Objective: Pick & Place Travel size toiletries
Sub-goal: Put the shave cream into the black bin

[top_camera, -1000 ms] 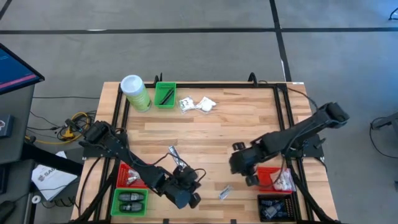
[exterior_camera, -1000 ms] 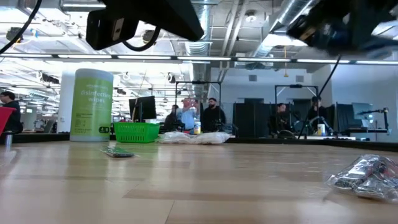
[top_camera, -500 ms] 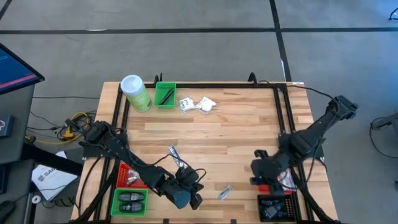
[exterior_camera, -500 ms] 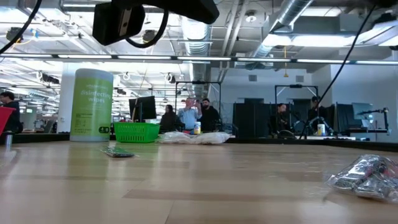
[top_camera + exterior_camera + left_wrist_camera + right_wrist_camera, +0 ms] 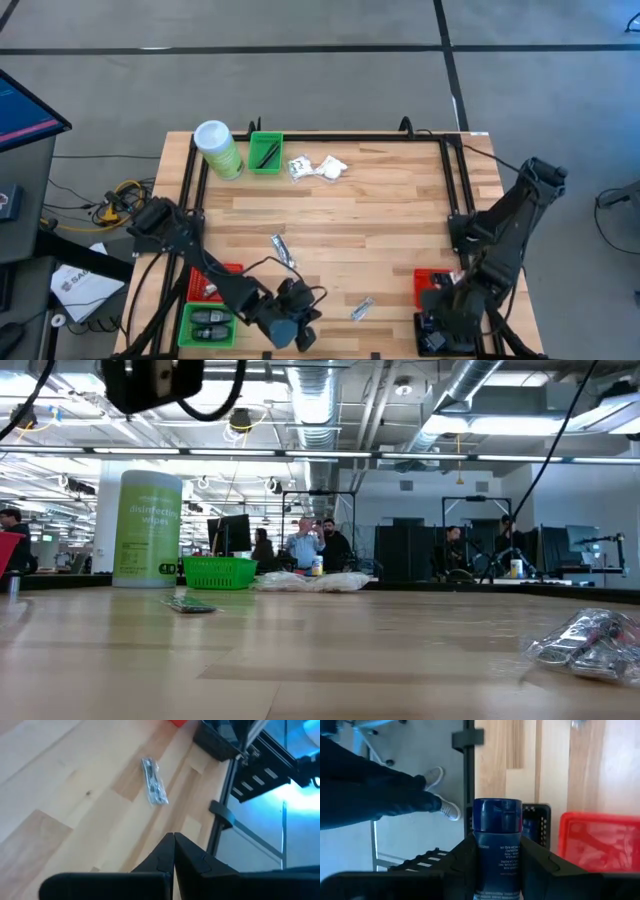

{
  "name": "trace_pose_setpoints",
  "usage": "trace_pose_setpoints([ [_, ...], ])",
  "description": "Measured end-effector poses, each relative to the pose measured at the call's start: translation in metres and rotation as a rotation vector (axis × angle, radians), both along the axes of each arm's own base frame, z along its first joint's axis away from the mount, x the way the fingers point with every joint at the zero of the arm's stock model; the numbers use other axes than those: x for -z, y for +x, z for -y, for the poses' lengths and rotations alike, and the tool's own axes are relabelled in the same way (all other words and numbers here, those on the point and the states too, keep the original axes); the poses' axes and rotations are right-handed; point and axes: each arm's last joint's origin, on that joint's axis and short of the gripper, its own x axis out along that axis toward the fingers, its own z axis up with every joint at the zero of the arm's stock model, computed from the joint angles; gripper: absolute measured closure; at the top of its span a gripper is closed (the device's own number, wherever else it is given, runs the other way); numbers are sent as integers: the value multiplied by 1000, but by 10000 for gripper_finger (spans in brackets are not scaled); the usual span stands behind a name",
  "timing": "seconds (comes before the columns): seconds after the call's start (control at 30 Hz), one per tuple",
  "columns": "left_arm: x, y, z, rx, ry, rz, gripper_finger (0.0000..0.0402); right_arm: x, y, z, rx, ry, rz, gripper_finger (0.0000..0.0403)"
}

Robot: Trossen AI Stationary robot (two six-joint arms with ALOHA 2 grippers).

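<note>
right gripper (image 5: 497, 870) pinches a dark blue bottle (image 5: 497, 845); left gripper (image 5: 173, 851) pressed together above the wooden table (image 5: 380, 215).

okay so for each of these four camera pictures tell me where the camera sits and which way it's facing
High view: above the table, facing straight down; both arms show, left hand near the front edge, right hand over the black bin.
Low view: at tabletop height, facing level across toward the green canister; only an arm part overhead.
Left wrist view: behind the shut left hand, facing a silvery packet.
Right wrist view: behind the right hand, gripping a dark blue bottle.
Shared: the silvery packet also shows in the high view.
</note>
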Motion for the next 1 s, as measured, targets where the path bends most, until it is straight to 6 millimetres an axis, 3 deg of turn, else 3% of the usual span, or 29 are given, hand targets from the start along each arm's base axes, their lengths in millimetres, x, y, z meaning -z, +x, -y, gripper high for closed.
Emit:
trace_pose_setpoints([
  [0.57,-1,-7,10,30,-8,10,402,73,-7,-49,-90,-219,-143,301],
  [0.83,-1,-8,12,35,-13,16,402,94,-7,-56,-142,-290,-166,301],
  [1.0,-2,-8,13,35,-15,19,402,96,-6,-55,-170,-307,-164,301],
])
